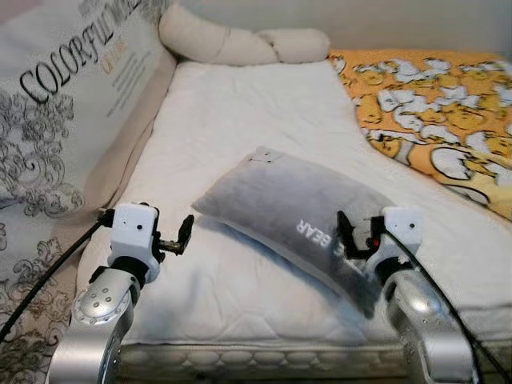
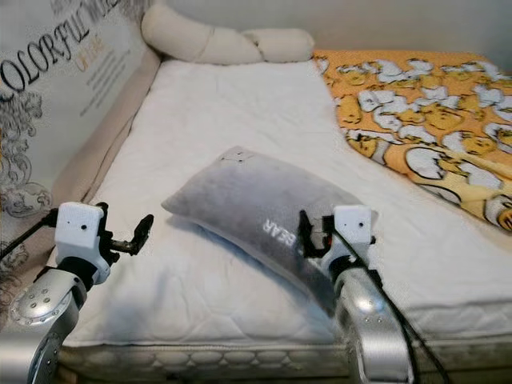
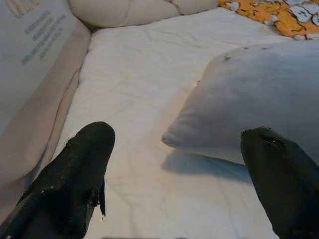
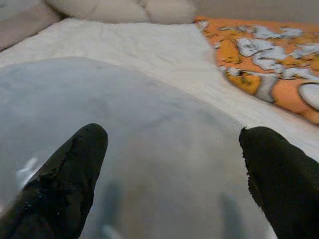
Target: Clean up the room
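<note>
The grey pillow point(image 1: 292, 220) looks soft, matt plush cloth. The mattress point(image 1: 240, 144) wears quilted white fabric. The blanket point(image 1: 436, 108) is printed orange cloth. Both arms are brushed silver metal.

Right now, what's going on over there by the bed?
The robot stands at the edge of the mattress with both arms raised over it. A grey pillow lies slantwise on the bare mattress. The right gripper is open over the pillow's near end, and the left gripper is open beside its other end, above the mattress. Neither holds anything. An orange blanket lies on the right side.
</note>
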Motion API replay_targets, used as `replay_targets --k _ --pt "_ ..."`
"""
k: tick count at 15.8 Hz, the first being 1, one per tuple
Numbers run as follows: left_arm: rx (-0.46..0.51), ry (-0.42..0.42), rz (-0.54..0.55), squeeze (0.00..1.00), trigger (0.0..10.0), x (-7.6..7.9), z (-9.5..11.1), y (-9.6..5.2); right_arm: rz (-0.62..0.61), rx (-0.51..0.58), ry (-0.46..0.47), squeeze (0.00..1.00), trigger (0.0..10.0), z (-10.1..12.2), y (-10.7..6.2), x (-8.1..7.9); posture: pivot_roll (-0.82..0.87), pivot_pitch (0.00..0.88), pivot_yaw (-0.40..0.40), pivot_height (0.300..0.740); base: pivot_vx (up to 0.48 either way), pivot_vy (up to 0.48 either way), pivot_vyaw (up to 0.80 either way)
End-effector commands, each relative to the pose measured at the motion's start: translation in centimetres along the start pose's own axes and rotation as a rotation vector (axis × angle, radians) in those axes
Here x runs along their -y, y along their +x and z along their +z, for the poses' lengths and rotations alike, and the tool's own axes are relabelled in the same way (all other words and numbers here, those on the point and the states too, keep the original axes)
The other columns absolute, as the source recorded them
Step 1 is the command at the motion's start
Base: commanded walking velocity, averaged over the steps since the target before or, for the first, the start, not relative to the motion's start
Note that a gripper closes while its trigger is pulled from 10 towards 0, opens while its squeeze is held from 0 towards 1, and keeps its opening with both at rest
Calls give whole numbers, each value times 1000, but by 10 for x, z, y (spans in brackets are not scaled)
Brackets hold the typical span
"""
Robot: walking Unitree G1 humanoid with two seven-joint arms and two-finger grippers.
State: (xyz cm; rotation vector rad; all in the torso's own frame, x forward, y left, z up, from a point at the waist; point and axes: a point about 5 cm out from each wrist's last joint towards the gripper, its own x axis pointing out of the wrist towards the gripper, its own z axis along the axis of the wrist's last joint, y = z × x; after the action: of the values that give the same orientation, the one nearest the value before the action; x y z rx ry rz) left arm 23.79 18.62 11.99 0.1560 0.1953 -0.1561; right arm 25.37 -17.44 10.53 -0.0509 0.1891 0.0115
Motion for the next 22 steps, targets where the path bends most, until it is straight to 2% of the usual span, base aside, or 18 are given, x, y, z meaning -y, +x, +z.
replay_targets --k 1,3,4,5,6,7,8,9,10,11,13,14,16,17,18,19,21,22 --pt "-39 23 -28 0 10000 2 -3 7 -55 -20 -18 0 10000 3 8 13 14 0 19 740 0 0 0" --pt "-92 56 -74 0 10000 4 -8 22 -87 -56 -78 0 10000 3 22 26 14 0 15 740 0 0 0" --pt "-153 56 -128 0 10000 8 -12 36 -112 -86 -131 0 10000 4 35 39 10 0 14 740 0 0 0" --pt "-213 57 -221 0 10000 18 -17 47 -139 -111 -178 0 10000 4 48 50 5 0 17 740 0 0 0" --pt "-244 45 -258 0 10000 23 -20 52 -153 -128 -194 0 10000 3 54 55 3 0 15 740 0 0 0" --pt "-328 -5 -317 0 10000 36 -28 65 -186 -180 -254 0 10000 0 64 65 3 0 8 740 0 0 0" --pt "-387 -26 -361 0 10000 49 -33 74 -176 -229 -321 0 10000 -4 69 68 1 0 6 740 0 0 0" --pt "-401 -27 -371 0 10000 52 -35 77 -163 -243 -339 0 10000 -6 70 68 -1 0 7 740 0 0 0" --pt "-423 -31 -387 0 10000 58 -37 81 -124 -264 -357 0 10000 -9 71 64 -3 0 6 740 0 0 0" --pt "-467 -18 -430 0 10000 76 -42 89 13 -295 -380 0 10000 -14 72 45 -8 0 2 740 0 0 0" --pt "-496 8 -472 0 10000 97 -46 97 141 -303 -371 0 10000 -16 72 24 -11 0 3 740 0 0 0" --pt "-497 -13 -504 0 10000 120 -43 105 274 -300 -343 0 10000 -13 68 3 -29 0 10 740 0 0 0" --pt "-478 -80 -519 0 10000 133 -38 109 373 -297 -309 0 10000 -8 63 -11 -40 0 16 740 0 0 0" --pt "-461 -120 -515 0 10000 136 -33 112 431 -291 -283 0 10000 -5 59 -18 -46 0 20 740 0 0 0" --pt "-432 -166 -484 0 10000 131 -25 118 510 -287 -243 0 10000 1 52 -26 -52 0 25 740 0 0 0" --pt "-420 -184 -467 0 10000 128 -22 121 538 -288 -225 0 10000 4 49 -29 -52 0 25 740 0 0 0" --pt "-351 -248 -408 0 10000 107 -6 130 644 -305 -193 0 10000 12 34 -36 -50 0 27 740 0 0 0" --pt "-327 -247 -386 0 10000 91 -3 130 707 -325 -193 0 10000 12 24 -40 -44 0 25 740 0 0 0"
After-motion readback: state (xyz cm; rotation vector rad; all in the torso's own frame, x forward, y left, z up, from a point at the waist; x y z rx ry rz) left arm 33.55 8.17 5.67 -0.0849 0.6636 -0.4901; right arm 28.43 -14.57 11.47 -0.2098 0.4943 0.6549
